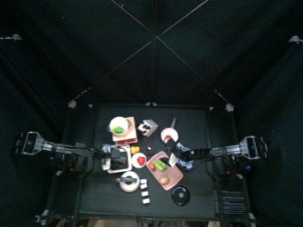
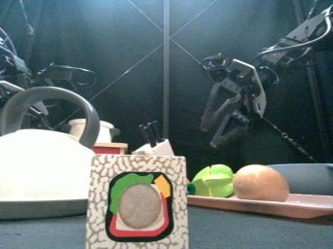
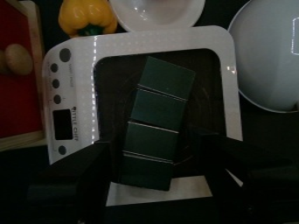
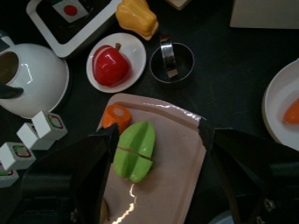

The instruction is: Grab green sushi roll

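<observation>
Tabletop — sushi roll before left claw

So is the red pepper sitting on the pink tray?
No, the red pepper sits on its own small white plate, beside the pink tray.

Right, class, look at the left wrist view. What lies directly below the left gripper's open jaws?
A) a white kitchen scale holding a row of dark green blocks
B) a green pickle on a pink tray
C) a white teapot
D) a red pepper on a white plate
A: the left gripper hangs, jaws wide apart, over the white kitchen scale, where dark green blocks lie in a row on its platform.
</observation>
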Controlling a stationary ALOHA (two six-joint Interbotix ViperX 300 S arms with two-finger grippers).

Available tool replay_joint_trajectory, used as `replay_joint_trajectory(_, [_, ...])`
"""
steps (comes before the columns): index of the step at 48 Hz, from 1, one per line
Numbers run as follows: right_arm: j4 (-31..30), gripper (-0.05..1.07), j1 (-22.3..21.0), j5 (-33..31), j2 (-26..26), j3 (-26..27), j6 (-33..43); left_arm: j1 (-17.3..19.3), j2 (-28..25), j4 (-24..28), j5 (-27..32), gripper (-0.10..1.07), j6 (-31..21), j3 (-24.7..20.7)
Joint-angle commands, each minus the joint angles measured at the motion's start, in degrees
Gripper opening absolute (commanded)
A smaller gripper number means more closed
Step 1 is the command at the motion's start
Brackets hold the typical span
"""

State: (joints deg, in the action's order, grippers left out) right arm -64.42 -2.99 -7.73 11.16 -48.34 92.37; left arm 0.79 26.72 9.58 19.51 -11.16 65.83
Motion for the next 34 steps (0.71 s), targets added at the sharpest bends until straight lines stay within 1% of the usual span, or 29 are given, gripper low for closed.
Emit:
replay_joint_trajectory(1, [-0.09,1.01,-0.18,0.18,0.44,0.79,-0.09,-0.09,0.18,0.09,-0.09,0.83,0.0,-0.88])
replay_joint_trajectory(8, [-0.09,1.01,-0.18,0.18,0.26,0.79,-0.09,-0.09,0.26,-0.35,-0.18,0.65,0.09,-1.49])
replay_joint_trajectory(12, [-0.18,1.01,-0.26,0.09,0.26,1.05,0.0,-0.09,0.62,-1.05,-0.09,0.6,0.09,-2.29])
replay_joint_trajectory(23, [-0.88,1.01,0.35,0.18,-0.18,3.52,-0.35,-0.26,2.9,-3.43,-0.09,0.6,-0.18,-4.92])
replay_joint_trajectory(29, [-3.52,1.01,0.35,0.18,-0.26,5.8,-0.35,-0.44,2.9,-5.36,-0.35,0.6,-0.09,-5.98])
replay_joint_trajectory(34, [-6.77,1.01,0.35,0.09,-0.88,6.06,-0.35,-0.7,2.81,-6.24,-1.05,0.6,-0.09,-6.06])
